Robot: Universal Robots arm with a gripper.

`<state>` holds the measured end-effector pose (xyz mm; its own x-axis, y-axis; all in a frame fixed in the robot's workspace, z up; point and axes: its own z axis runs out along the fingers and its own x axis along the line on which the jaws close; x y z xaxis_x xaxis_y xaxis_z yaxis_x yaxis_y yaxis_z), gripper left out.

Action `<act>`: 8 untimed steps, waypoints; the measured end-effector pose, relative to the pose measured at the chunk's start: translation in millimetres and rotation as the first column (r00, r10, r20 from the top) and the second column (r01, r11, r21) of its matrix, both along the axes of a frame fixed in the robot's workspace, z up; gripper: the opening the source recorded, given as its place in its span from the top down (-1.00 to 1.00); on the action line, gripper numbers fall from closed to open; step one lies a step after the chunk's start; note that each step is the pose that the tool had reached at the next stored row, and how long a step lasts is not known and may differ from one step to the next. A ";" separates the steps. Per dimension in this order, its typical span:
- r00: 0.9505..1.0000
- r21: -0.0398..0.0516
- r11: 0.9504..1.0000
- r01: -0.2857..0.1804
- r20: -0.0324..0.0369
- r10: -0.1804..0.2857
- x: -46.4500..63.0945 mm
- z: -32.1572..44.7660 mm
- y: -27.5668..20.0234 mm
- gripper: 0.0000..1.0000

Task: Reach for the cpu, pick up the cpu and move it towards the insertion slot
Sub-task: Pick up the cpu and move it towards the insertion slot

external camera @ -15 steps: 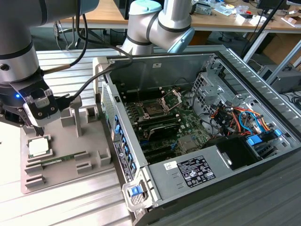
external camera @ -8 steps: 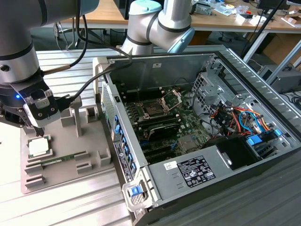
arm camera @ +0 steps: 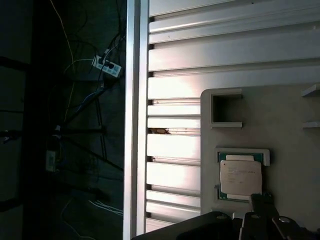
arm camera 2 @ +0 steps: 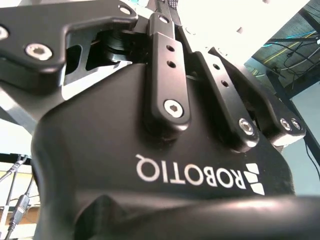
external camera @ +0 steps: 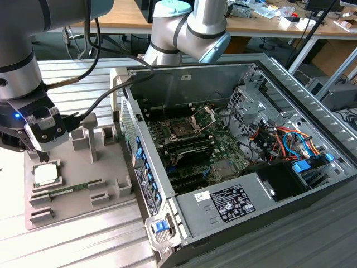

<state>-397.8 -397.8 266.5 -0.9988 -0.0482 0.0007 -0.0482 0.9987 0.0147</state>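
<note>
Reach nearly done: gripper [external camera: 43,149] hovers just above the cpu [external camera: 46,174] at the lower left of the exterior view. The cpu lies flat in its pocket on the grey holder tray [external camera: 83,192], not yet lifted; the first wrist view shows it seated there too. The gripper is fully shut, and nothing looks held. Pick-up and transfer both remain. The insertion slot [external camera: 181,129] is well apart, mid-frame inside the open computer case [external camera: 184,84], frame up.
</note>
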 end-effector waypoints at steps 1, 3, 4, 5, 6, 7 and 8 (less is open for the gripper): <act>1.000 0.000 1.000 -0.001 0.000 0.001 0.0 -0.1 0.0 0.80; 1.000 0.005 1.000 -0.004 0.000 0.004 -0.3 -0.1 0.1 0.80; 1.000 0.006 1.000 -0.006 0.000 0.006 -0.2 -0.2 0.1 0.80; 1.000 0.007 1.000 -0.008 0.000 0.008 -0.2 -0.3 0.1 0.80; 1.000 0.007 1.000 -0.014 0.000 0.014 -0.2 -0.3 0.0 0.80; 1.000 0.007 1.000 -0.017 0.000 0.017 -0.2 -0.4 0.0 0.80; 1.000 0.007 1.000 -0.017 0.000 0.017 -0.2 -0.6 0.0 0.80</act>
<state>-398.1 -397.8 265.9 -0.9979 -0.0650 0.0005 -0.0650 0.9977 0.0216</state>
